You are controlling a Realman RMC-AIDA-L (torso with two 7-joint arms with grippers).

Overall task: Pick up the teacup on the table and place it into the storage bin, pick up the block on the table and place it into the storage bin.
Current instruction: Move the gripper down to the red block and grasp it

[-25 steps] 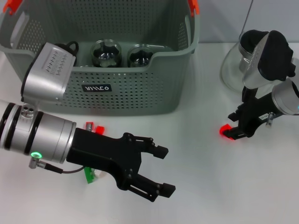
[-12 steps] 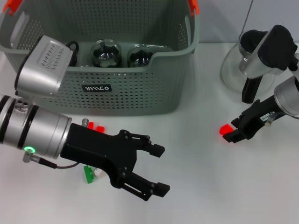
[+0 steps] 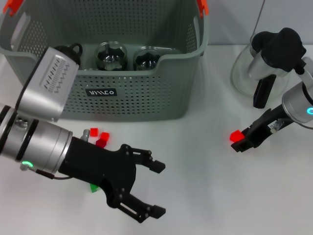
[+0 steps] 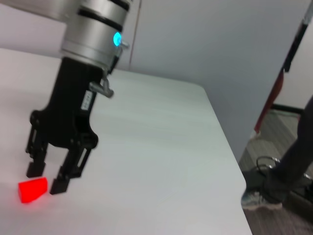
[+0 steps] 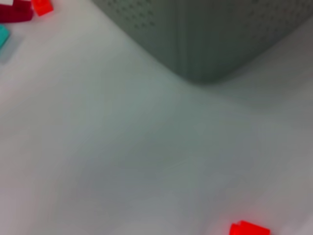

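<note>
The right gripper (image 3: 240, 142) hangs low over the white table (image 3: 205, 186), fingers slightly parted and empty, beside a red block (image 3: 236, 135). The left gripper (image 3: 156, 188) hovers wide open, empty. The storage bin (image 3: 142, 93) stands behind, holding two glass teacups (image 3: 110, 56).

A clear glass teapot (image 3: 247, 68) with a black lid and handle stands at the upper right of the head view, on the white table (image 3: 205, 196). In the left wrist view, a person's dark trouser leg and shoe (image 4: 254, 198) show at the lower right, on grey floor (image 4: 281, 137) beyond the table edge.
</note>
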